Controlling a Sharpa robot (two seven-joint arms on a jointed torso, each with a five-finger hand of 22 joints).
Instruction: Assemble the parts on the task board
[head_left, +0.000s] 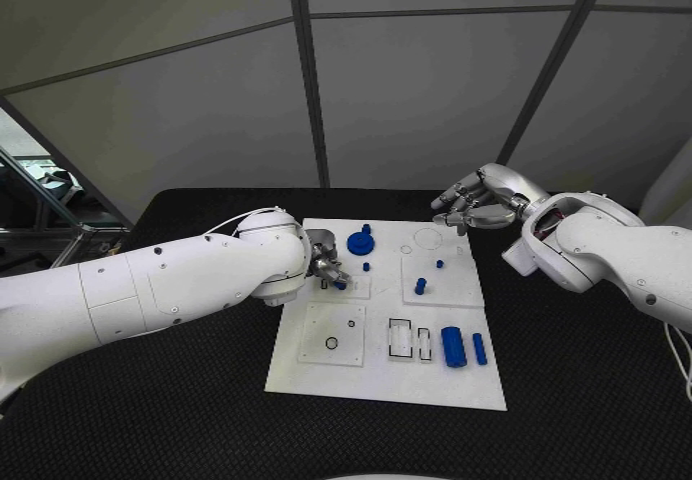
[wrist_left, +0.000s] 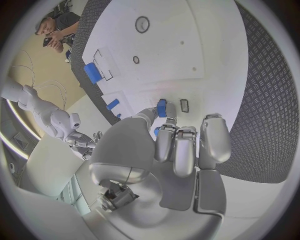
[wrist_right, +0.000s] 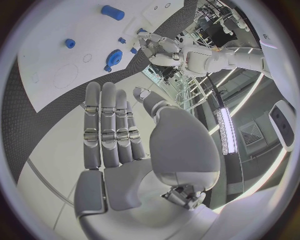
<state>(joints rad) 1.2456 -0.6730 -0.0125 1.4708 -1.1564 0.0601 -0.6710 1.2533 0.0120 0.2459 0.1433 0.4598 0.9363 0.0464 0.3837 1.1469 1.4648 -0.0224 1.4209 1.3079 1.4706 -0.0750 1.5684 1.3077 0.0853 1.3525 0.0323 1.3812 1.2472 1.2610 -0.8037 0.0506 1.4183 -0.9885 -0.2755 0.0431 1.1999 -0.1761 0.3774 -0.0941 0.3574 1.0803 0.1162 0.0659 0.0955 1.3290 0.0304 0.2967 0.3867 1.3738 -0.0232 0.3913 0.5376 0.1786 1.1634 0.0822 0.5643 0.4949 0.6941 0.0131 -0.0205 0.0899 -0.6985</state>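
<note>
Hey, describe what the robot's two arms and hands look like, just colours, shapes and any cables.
Both arms are glossy white with rounded, bulky shells. The left arm carries a thin white cable looped near its wrist. The left hand and the right hand are silver metal with many jointed fingers and smooth rounded palms.

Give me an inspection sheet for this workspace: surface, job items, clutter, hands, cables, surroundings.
Surface: black textured table, with the white task board in the middle.
Job's things: blue gear-shaped part near the board's far edge; three small blue pegs at mid-board; two blue cylinders lying side by side near the front right corner.
Clutter: nothing seen.
Hands: left hand is over the board, pinching a small blue part at its fingertips; right hand hangs beyond the board's far right corner, fingers apart, holding nothing.
Cables: thin white cable looped at the left wrist.
Surroundings: grey panelled wall behind the table.
</note>
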